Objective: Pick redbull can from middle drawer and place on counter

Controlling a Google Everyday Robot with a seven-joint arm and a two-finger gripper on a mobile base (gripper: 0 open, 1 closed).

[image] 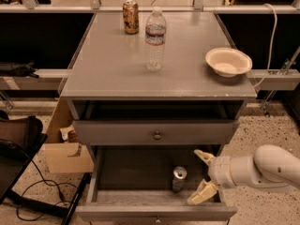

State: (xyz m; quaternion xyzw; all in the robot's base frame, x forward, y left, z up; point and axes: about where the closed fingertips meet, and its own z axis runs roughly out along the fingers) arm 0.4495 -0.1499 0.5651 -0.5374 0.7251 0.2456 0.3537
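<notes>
i see my gripper (199, 177) spread wide and empty, just beside the redbull can (178, 179), which stands upright on the floor of the open middle drawer (131, 172), near its front.

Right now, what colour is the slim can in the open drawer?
Silver-grey slim can, camera view; open gripper hangs beside it.
</notes>
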